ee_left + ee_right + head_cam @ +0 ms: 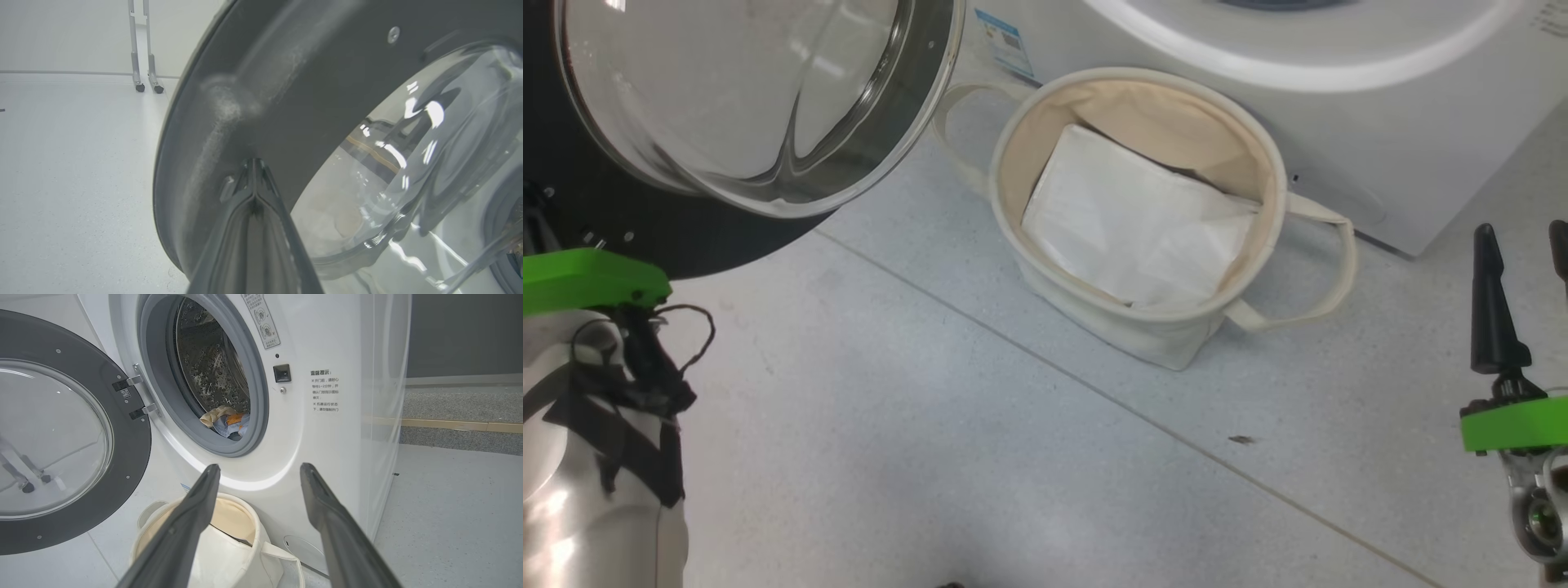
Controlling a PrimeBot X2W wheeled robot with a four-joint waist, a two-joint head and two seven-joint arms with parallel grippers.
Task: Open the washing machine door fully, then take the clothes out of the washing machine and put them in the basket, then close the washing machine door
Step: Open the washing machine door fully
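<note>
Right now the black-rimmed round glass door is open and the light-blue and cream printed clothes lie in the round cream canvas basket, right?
No: the right wrist view shows the printed clothes in the drum mouth of the white washing machine, not in the basket. The door is open.

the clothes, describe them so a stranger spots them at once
Find the white washing machine, door open. At the bottom of its grey-rimmed drum mouth lie the clothes. Their blue, cream and orange print differs from the plain white sheet in the basket.
</note>
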